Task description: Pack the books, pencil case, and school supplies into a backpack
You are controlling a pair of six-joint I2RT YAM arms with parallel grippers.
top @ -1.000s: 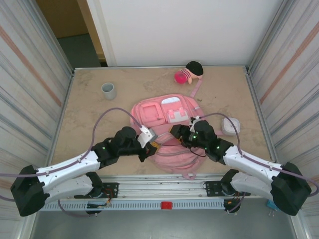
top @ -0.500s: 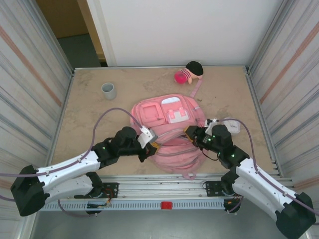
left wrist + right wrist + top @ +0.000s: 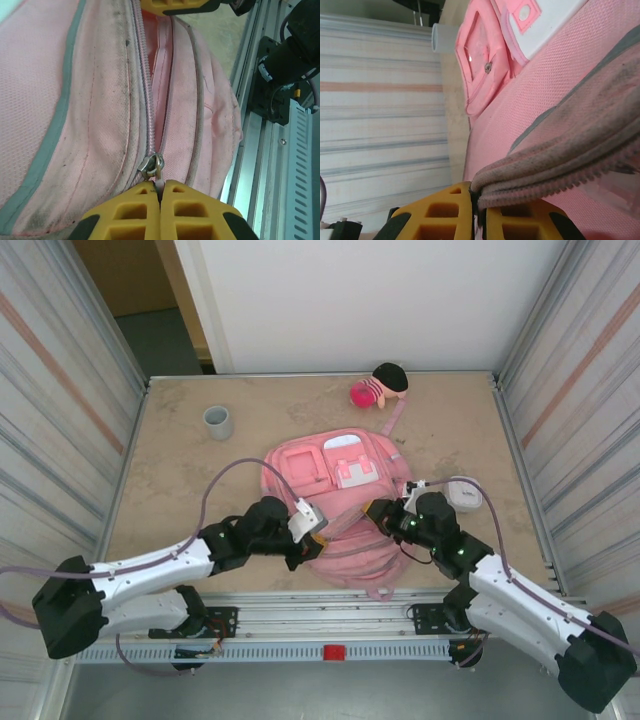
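Observation:
The pink backpack [image 3: 340,468] lies flat mid-table, front pockets up. My left gripper [image 3: 318,537] is at its near edge, shut on the metal zipper pull [image 3: 157,169] of the main zip; in the left wrist view the yellow fingertips [image 3: 160,192] pinch the tab. My right gripper [image 3: 376,512] is just to the right, shut on a grubby fold of backpack fabric [image 3: 545,170] beside the zip teeth, pinched by its fingertips [image 3: 479,207]. Its yellow fingers [image 3: 175,6] show at the top of the left wrist view. The books are out of view.
A grey cup [image 3: 218,422] stands at the back left. A pink-and-black plush doll [image 3: 380,386] lies at the back, on a backpack strap. A small white rounded case [image 3: 463,492] sits right of the backpack. Metal rails [image 3: 330,625] run along the near edge; ribbed walls flank the table.
My right gripper has closed on the backpack's fabric edge after shifting right. My left gripper has moved right and nearer with the zipper pull.

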